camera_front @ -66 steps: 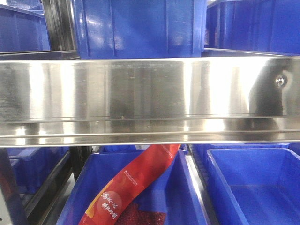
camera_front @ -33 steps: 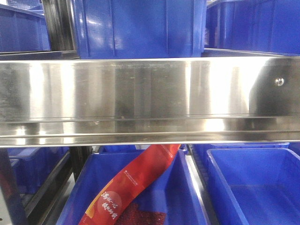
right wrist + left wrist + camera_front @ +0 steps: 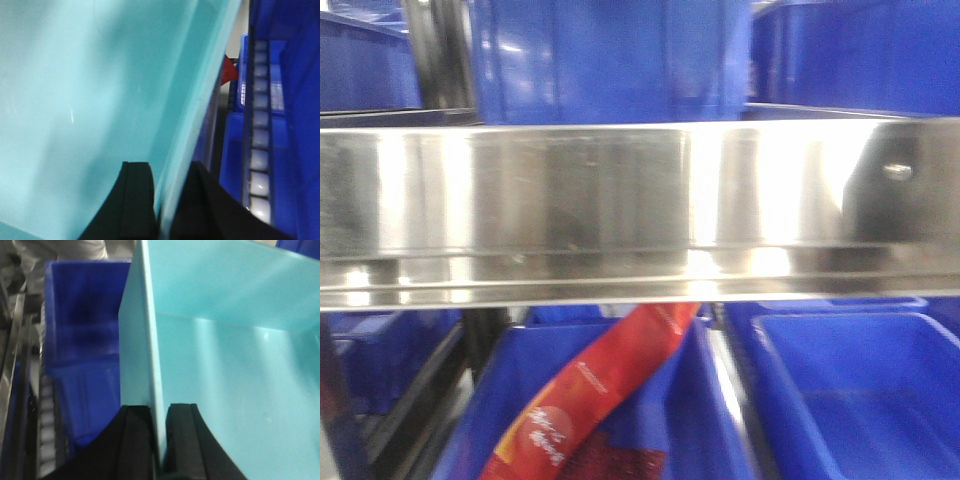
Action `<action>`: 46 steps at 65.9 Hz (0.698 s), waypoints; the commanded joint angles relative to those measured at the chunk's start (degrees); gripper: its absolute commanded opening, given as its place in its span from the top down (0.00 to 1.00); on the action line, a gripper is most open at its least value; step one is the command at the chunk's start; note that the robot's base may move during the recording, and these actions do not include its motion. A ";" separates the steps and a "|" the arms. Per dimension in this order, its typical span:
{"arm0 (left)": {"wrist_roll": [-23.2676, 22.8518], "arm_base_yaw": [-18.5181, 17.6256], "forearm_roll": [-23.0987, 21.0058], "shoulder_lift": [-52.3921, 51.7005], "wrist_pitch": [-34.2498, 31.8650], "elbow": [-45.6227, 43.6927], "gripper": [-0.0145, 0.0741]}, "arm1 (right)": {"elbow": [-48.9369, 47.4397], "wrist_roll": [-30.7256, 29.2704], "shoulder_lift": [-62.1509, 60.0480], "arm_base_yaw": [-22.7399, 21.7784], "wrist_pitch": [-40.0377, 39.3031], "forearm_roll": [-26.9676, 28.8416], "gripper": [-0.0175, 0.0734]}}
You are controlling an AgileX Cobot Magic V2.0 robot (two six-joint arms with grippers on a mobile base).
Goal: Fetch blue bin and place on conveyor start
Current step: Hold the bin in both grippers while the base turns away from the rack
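The blue bin, a pale aqua tub, fills the left wrist view (image 3: 235, 340) and the right wrist view (image 3: 80, 100). My left gripper (image 3: 159, 412) is shut on the bin's left wall, one black finger outside and one inside. My right gripper (image 3: 167, 172) is shut on the bin's right wall in the same way. The bin and both grippers are out of the front view. The conveyor start is not in view.
A shiny steel shelf rail (image 3: 620, 200) crosses the front view. Dark blue crates stand above it (image 3: 610, 60) and below it (image 3: 860, 400); one lower crate holds a red packet (image 3: 610, 380). Dark blue crates (image 3: 85, 340) and a roller track (image 3: 260, 130) flank the bin.
The front view has shifted slightly and blurred, with the shelf and crates sliding a little to the left in the picture. The scene holds the same things.
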 commanded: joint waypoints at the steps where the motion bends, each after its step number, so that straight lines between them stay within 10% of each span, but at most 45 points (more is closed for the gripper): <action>1: 0.55 -0.03 0.75 -0.71 -5.87 -0.56 0.96 | -0.47 -1.92 -0.81 -0.18 -0.42 -1.23 0.97; 46: 0.55 -0.03 0.75 -0.71 -5.87 -0.56 0.96 | -0.47 -1.92 -0.81 -0.18 -0.66 -1.23 0.97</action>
